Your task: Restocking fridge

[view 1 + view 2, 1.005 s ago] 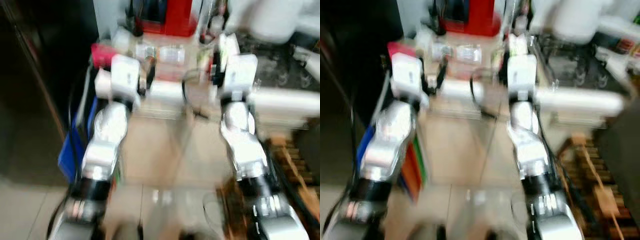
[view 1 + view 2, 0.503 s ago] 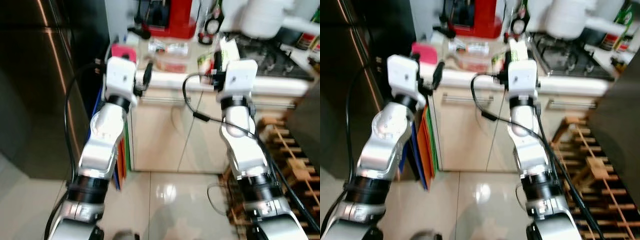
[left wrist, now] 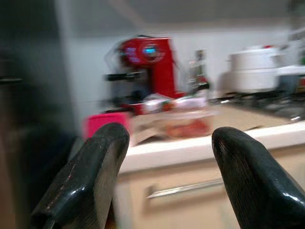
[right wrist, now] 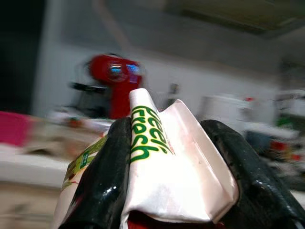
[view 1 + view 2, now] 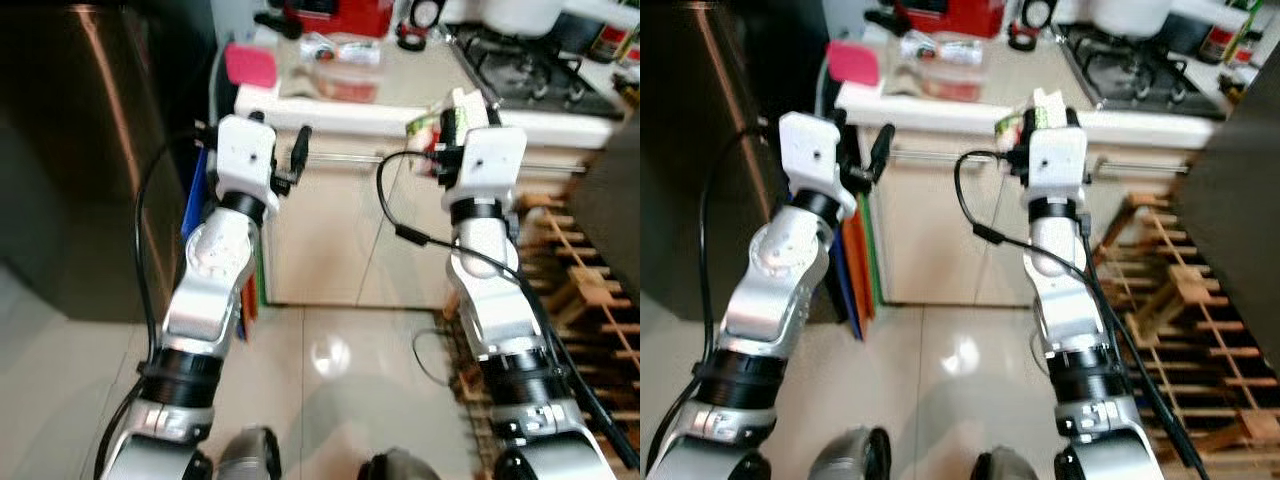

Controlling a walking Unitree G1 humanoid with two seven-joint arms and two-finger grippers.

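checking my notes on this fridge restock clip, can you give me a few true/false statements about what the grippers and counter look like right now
1. The right gripper is shut on a carton printed with green letters. True.
2. The left gripper holds a pink box. False: its fingers are apart with nothing between them; the pink box sits on the counter.
3. A red coffee machine stands on the counter. True.
4. The carton rests on the counter. False: it is held up in front of the counter's edge.
5. A gas hob lies on the counter's right part. True.
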